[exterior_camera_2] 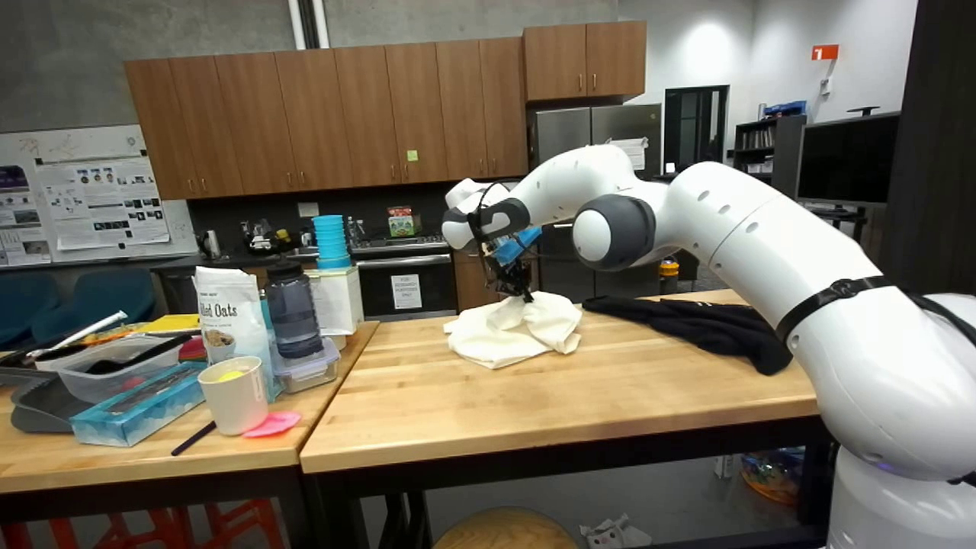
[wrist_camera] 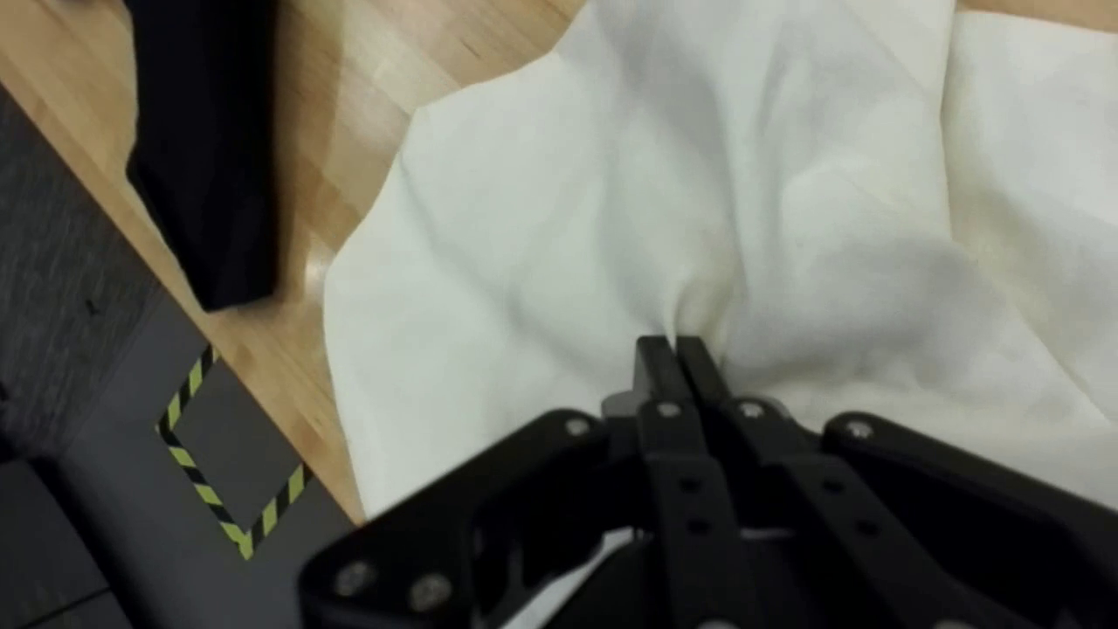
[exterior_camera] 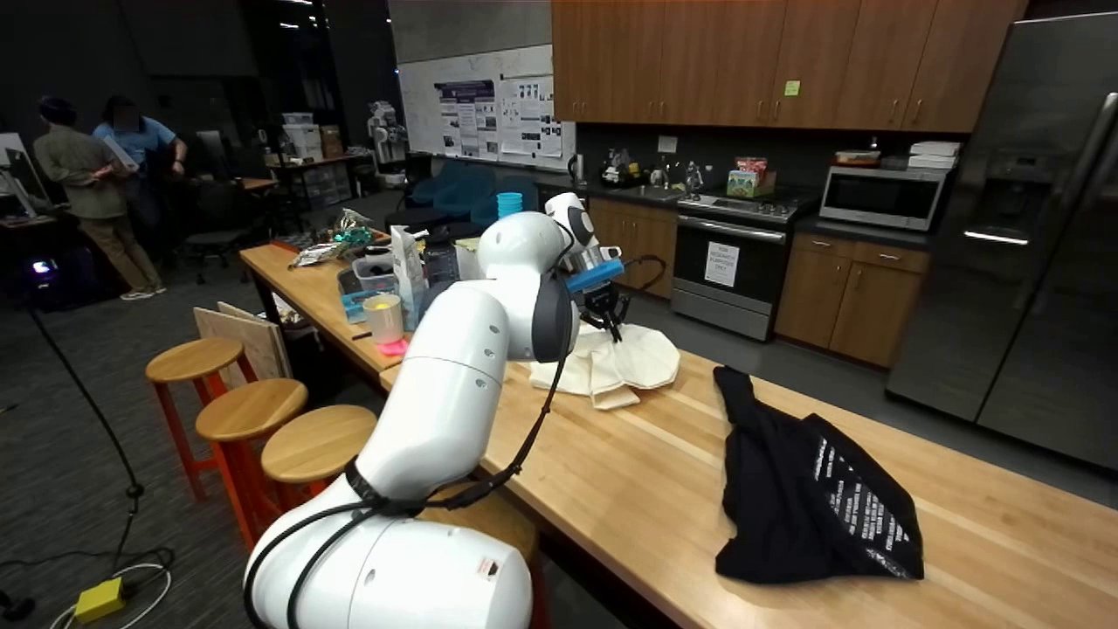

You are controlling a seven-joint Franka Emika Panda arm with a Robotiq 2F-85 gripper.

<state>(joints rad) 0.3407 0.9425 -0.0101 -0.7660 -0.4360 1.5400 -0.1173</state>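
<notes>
Gripper (wrist_camera: 677, 343): a fold of cream cloth (wrist_camera: 541, 236) is being pinched between the fingertips.
Black garment (exterior_camera: 799, 498): is being supported by the wooden table (exterior_camera_2: 457, 404), apart from the cloth.

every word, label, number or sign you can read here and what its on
"FOR RESEARCH PURPOSES ONLY": paper sign on the oven
"lled Oats": white bag, first letters unclear
Possibly "1": red wall sign
Too small or blurred: print on the black garment, wall posters, colorful box, fridge papers
None visible on the cream cloth
</notes>
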